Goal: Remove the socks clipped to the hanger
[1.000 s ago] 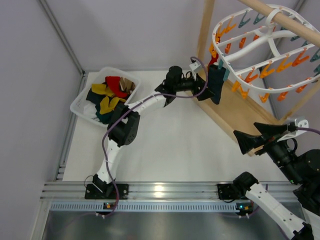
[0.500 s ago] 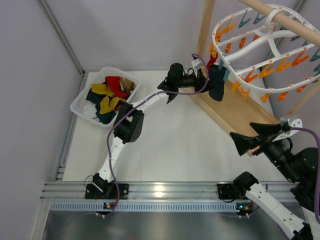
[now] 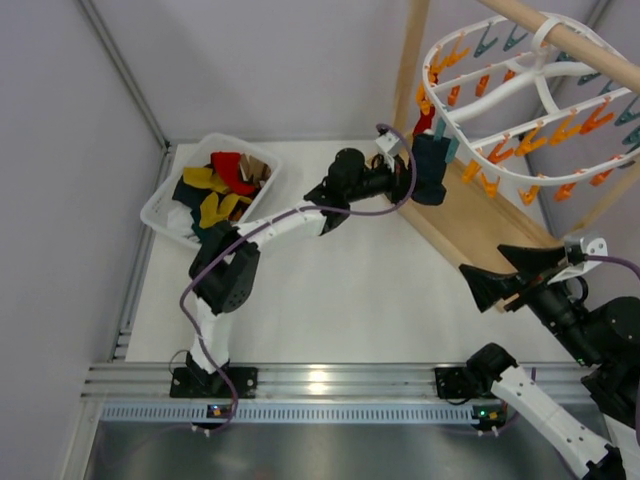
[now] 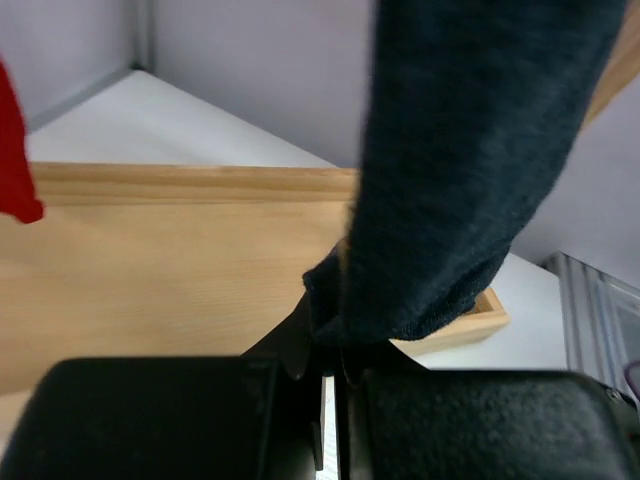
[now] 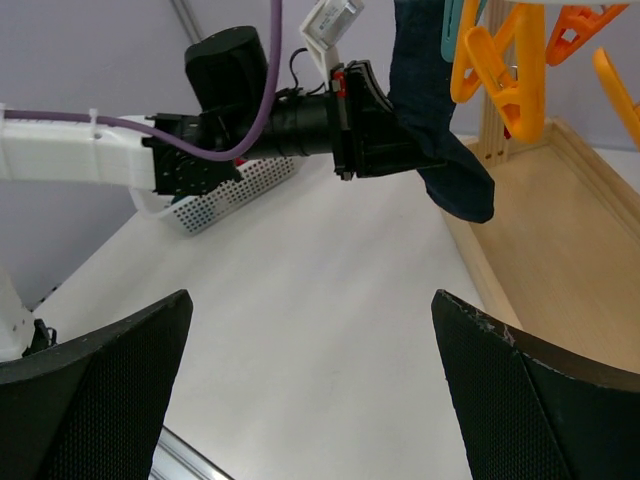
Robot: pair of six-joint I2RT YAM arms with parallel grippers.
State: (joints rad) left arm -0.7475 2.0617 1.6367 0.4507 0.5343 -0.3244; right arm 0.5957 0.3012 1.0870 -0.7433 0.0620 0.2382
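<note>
A dark navy sock hangs from a clip at the left end of the white hanger. My left gripper reaches in from the left and is shut on the sock's lower edge. The left wrist view shows the navy sock pinched between the closed jaws of the left gripper. A red sock hangs just behind it, seen as a red sock at the frame edge. My right gripper stays open and empty, low at the right, its fingers spread wide.
A white basket holding several loose socks sits at the back left. The wooden stand's base tray and upright post stand under and behind the hanger. Orange clips dangle next to the navy sock.
My left gripper has gone from open to shut on the navy sock's lower edge. The left elbow has swung leftward. The right arm has barely moved.
</note>
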